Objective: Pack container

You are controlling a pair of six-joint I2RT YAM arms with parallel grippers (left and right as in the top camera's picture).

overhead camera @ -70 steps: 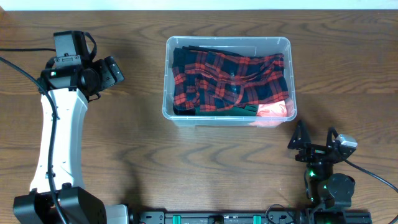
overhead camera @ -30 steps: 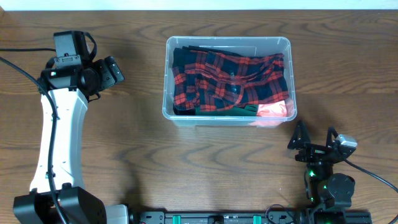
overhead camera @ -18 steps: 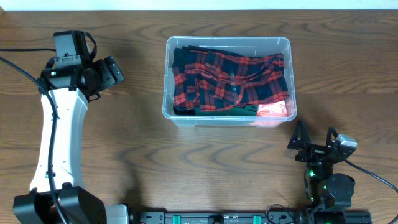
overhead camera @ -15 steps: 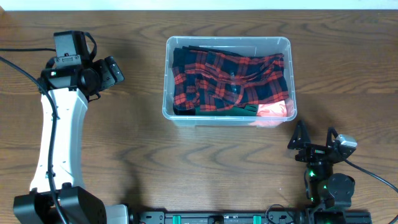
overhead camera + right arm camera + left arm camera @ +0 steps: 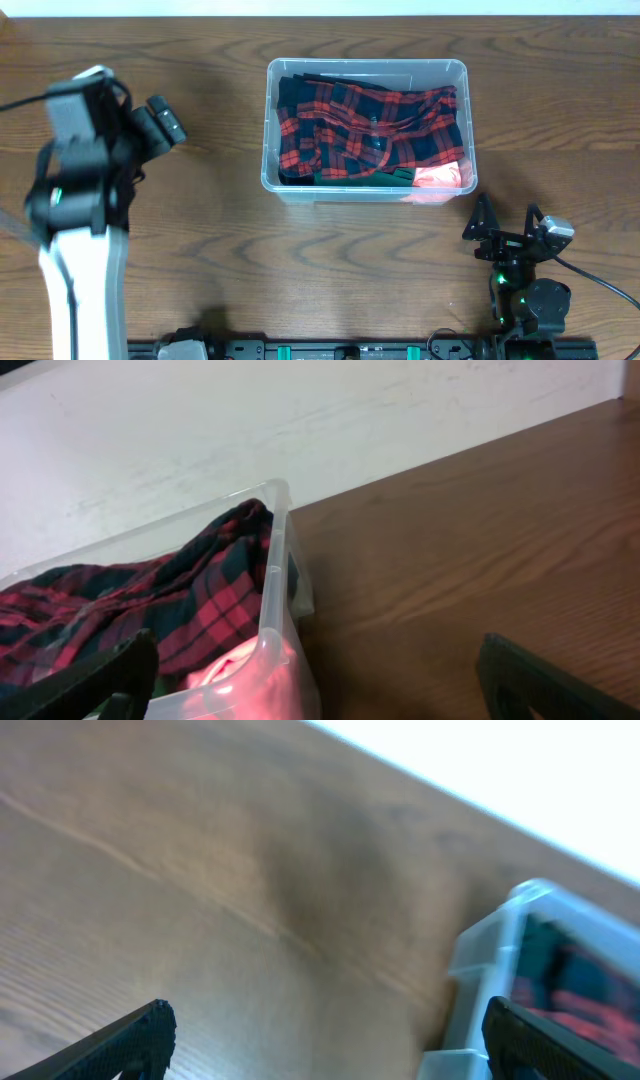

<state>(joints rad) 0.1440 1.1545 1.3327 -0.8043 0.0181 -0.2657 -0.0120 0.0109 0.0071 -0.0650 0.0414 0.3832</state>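
Note:
The clear plastic container [image 5: 275, 185] stands at the table's back centre. It holds a red and dark plaid cloth [image 5: 370, 128], a pink cloth [image 5: 443, 178] at its front right corner and a bit of green cloth. My left gripper [image 5: 165, 118] is open and empty, left of the container and apart from it; the left wrist view shows the container's corner [image 5: 490, 960] between the blurred fingertips [image 5: 325, 1030]. My right gripper [image 5: 503, 228] is open and empty, in front of the container's right corner [image 5: 275, 620].
The wooden table [image 5: 330, 270] spreads around the container. A white wall [image 5: 300, 420] runs behind the table's far edge. The arm bases and a black rail [image 5: 350, 350] sit along the front edge.
My left arm has swung back and to the left, blurred with motion, and its gripper has shifted a little left. The right arm and the container have not moved.

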